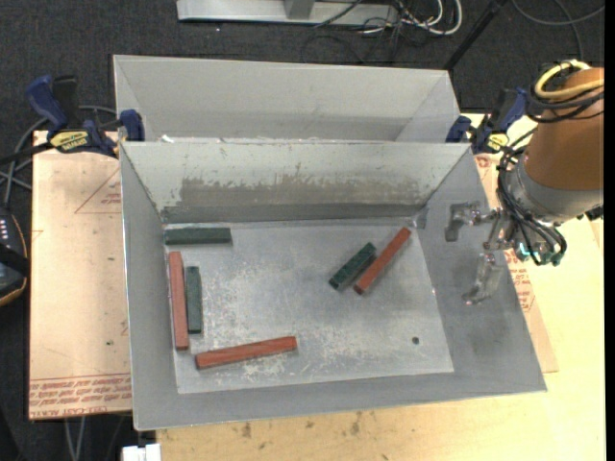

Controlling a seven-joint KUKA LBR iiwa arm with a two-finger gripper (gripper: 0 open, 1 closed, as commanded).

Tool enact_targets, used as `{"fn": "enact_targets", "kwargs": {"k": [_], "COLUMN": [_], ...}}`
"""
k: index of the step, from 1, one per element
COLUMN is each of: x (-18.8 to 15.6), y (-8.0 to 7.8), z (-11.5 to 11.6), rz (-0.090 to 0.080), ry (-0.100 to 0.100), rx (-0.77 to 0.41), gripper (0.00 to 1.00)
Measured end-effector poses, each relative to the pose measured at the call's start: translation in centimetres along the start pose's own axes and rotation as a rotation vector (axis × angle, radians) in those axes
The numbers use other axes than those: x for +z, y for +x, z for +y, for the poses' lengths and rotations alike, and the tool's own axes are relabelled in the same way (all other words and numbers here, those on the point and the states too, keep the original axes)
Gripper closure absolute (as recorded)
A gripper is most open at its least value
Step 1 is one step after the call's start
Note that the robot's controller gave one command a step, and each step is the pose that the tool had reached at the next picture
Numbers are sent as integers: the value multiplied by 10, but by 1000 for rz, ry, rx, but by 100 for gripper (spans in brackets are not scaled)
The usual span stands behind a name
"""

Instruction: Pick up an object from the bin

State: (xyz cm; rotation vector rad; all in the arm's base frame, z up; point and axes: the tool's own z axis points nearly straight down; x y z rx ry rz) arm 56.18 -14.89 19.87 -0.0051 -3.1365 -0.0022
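gripper (478, 275) of mine hangs at the right side of the grey bin (288, 166), over the sloping right wall and not over the flat floor. whether it is open or closed i cannot tell, and i see nothing held in it. behind it, further right, sits my orange wrist cover (567, 133) with a bunch of cables (533, 236) under it.

nearest to my gripper, on the floor right of the middle, lie two blocks side by side and touching, both slanting from near left to far right. one is a dark green block (353, 266) and the other, on its right, is a longer red block (382, 260). they are well apart from my gripper, to its left.

the other blocks lie on the left side of the floor. a green bar (197, 236) lies crosswise at the far left corner, by the foot of the far wall. just nearer than it, a long red bar (179, 301) runs from far to near along the left wall, with a thin green stick (193, 299) just beside it on its right. a red stick (246, 351) lies almost crosswise at the near edge of the floor, close to the near end of the long red bar.
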Motion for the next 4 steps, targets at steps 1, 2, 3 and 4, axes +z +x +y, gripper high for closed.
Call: {"fn": "enact_targets", "kwargs": {"k": [1,2,3,4], "x": [27,132,128,-20], "y": [-35,-78,-79,-83], "z": [49,103,101,100], "rz": [-7,-5,-8,-17], "ry": [-1,-1,2,4], "rx": [-153,-332,-331,-288], "gripper": [0,0,100,100]}}
